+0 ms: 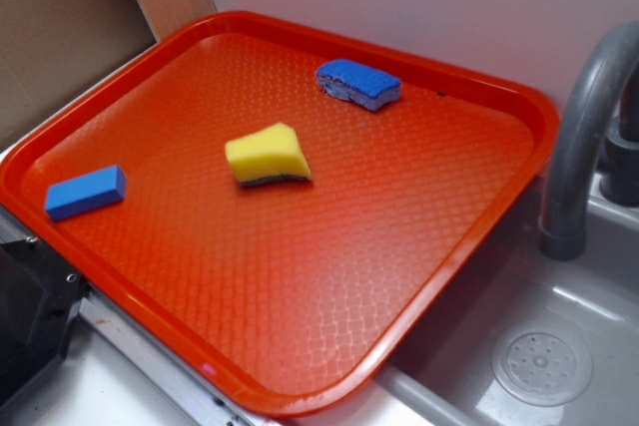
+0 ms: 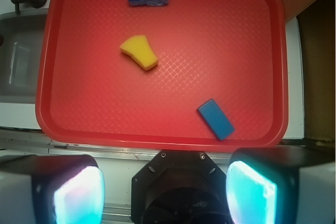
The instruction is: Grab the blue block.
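The blue block (image 1: pixel 86 192) is a small smooth bright-blue brick lying flat at the left end of the orange-red tray (image 1: pixel 300 346). The wrist view has the blue block (image 2: pixel 216 119) near the tray's (image 2: pixel 157 141) near right corner. My gripper (image 2: pixel 165 190) hangs high above the tray's near edge, well short of the block. Its two fingers stand wide apart, with glowing cyan pads (image 2: pixel 79 195) and nothing between them. The gripper itself does not appear in the exterior view.
A yellow sponge (image 1: pixel 267 155) lies near the tray's middle and a blue wavy-edged sponge (image 1: pixel 358 83) at its far side. A grey sink (image 1: pixel 544 346) with a curved faucet (image 1: pixel 584 127) is to the right. The black robot base (image 2: pixel 178 187) sits below the tray edge.
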Robot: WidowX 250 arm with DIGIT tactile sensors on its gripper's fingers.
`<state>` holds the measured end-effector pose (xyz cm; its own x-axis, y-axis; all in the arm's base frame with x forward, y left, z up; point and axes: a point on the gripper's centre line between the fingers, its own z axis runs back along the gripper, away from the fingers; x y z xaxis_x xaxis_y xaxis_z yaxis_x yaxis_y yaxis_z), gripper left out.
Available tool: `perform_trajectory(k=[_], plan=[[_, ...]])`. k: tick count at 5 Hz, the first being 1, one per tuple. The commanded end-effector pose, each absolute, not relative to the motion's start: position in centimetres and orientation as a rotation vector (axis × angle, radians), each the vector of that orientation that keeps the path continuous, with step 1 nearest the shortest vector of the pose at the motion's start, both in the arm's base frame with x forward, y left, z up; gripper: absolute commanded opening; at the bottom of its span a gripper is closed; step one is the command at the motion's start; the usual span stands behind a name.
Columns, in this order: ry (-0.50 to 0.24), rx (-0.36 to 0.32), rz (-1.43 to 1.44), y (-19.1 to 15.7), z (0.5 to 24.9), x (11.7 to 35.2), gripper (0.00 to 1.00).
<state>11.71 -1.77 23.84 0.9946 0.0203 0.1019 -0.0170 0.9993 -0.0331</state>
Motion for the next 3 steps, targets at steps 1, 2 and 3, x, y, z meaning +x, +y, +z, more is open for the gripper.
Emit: perform_trajectory(k=[1,2,3], plan=[[-0.102,-0.032,0.019,-1.8,23.8,11.7,1.0],[-0.151,-0.045,-0.113,-0.9,22.1,12.4,1.0],[-0.179,-0.019,-0.227,0.4,20.3,13.2,1.0]])
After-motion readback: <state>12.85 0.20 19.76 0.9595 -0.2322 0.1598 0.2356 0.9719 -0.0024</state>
